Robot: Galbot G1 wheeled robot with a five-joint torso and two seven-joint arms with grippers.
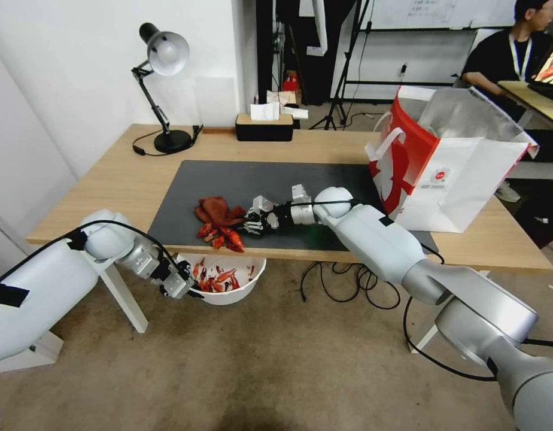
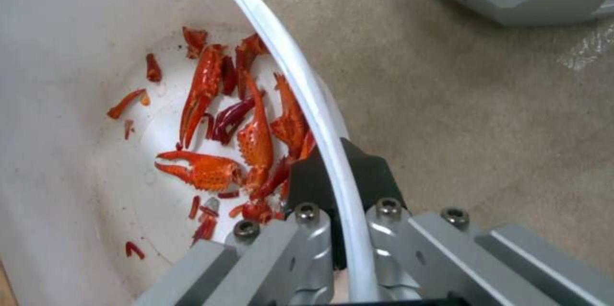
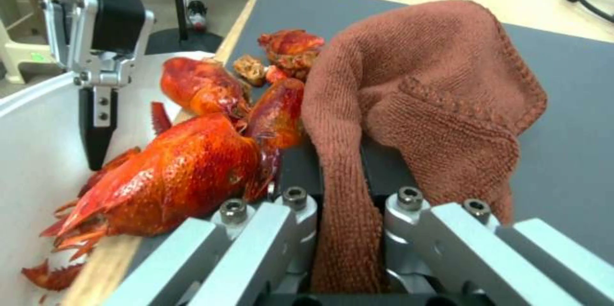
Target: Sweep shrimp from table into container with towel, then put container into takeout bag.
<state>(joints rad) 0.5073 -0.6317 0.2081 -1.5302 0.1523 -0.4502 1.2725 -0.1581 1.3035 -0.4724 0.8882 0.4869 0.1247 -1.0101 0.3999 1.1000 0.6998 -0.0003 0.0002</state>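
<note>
A rust-brown towel (image 1: 216,209) lies bunched on the dark mat of the table (image 1: 103,179), and my right gripper (image 1: 250,224) is shut on its near fold (image 3: 435,104). Several red shrimp (image 1: 224,237) sit heaped at the table's front edge beside the towel, the largest (image 3: 185,171) overhanging the edge. Just below that edge, the white container (image 1: 231,292) hangs in the air with my left gripper (image 1: 185,288) shut on its rim (image 2: 320,119). Several shrimp (image 2: 218,133) lie inside it. The red-and-white takeout bag (image 1: 450,167) stands open at the right end of the table.
A black desk lamp (image 1: 164,90) and a tissue box (image 1: 264,127) stand along the table's far edge. Cables (image 1: 342,281) hang to the floor under the table, and a white table leg (image 1: 125,302) is behind my left arm.
</note>
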